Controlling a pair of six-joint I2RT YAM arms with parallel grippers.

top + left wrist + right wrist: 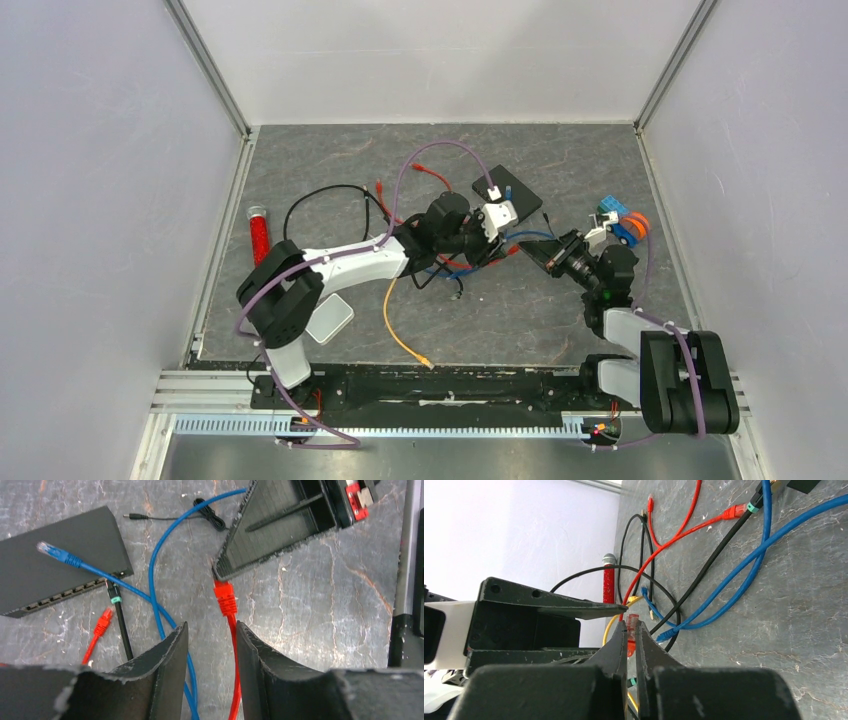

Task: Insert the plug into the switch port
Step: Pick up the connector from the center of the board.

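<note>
Tabletop (330,160), far middle: switch (60,550), with its port row along one long side.
Over it we list a blue cable (65,557). By the ports are a black lead (116,600) and a spare red plug (103,621).
Left gripper (211,630): jaws released, with the red cable (232,645) running between them.
Red plug (225,597): right of the ports, long axis along its cable, clenched in the right gripper (631,625).
We judge the right arm nearer, with the blue cable in the way.
</note>
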